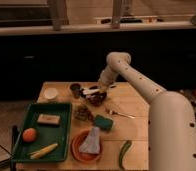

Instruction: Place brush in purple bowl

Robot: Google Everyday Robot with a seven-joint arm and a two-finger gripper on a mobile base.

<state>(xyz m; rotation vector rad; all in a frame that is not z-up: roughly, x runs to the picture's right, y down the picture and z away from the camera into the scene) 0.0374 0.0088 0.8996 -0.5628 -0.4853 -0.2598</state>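
Observation:
The purple bowl [97,97] stands on the wooden table [136,105], behind its middle. Part of my open gripper, pale with a dark end, is above the bowl's left rim. My gripper [102,86] hangs just above the bowl's right side. I cannot tell where the brush is.
A metal cup [76,90] and a small white bowl [51,93] stand left of the purple bowl. In front are a green sponge block [104,121], a thin metal utensil [120,114], an orange dish [86,146] with a cloth, a green pepper [124,152] and a green tray [21,120] with food.

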